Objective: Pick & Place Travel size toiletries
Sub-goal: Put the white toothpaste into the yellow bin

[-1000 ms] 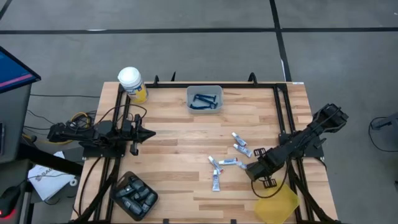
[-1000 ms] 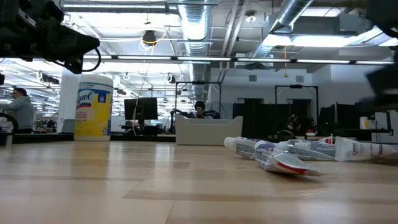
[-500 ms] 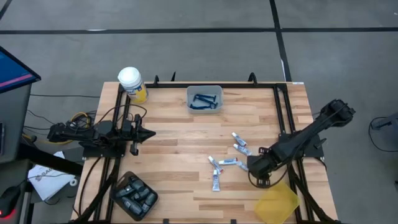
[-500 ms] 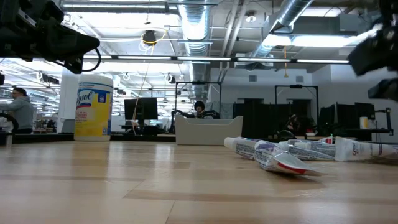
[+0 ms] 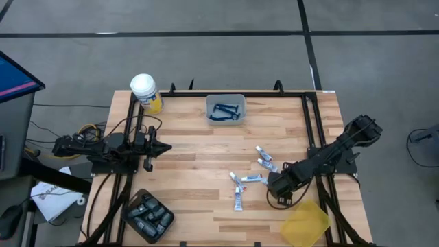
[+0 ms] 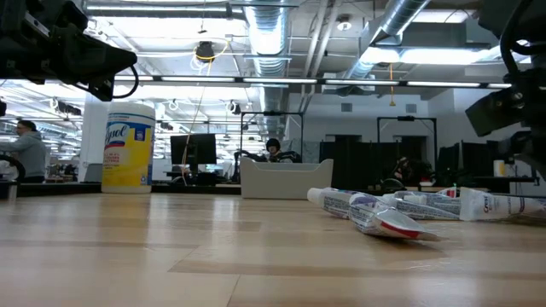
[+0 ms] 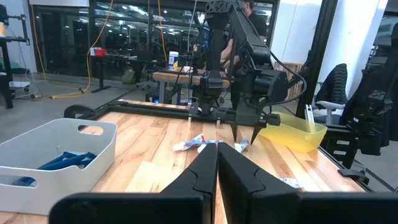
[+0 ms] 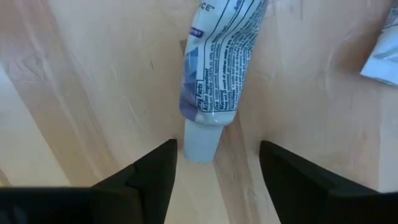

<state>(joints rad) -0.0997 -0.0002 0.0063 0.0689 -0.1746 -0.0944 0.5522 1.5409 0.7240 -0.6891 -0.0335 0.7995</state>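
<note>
Tube (image 8: 219,74) cap sits between my spread right gripper (image 8: 214,165) near the surface's right edge, lined up for grabbing.

Right arm reaches in from the table's right edge, folded low and angled toward the middle, wrist tipped down so the right gripper (image 5: 273,182) points at the tabletop. Its two dark fingers (image 8: 146,177) stand spread wide, nothing pinched between them, tips just off the wood. Left arm sits folded back at the left edge, and the left gripper (image 5: 163,146), level and held high, points inward across the table with its fingers (image 7: 205,171) pressed together, tips meeting.
</note>
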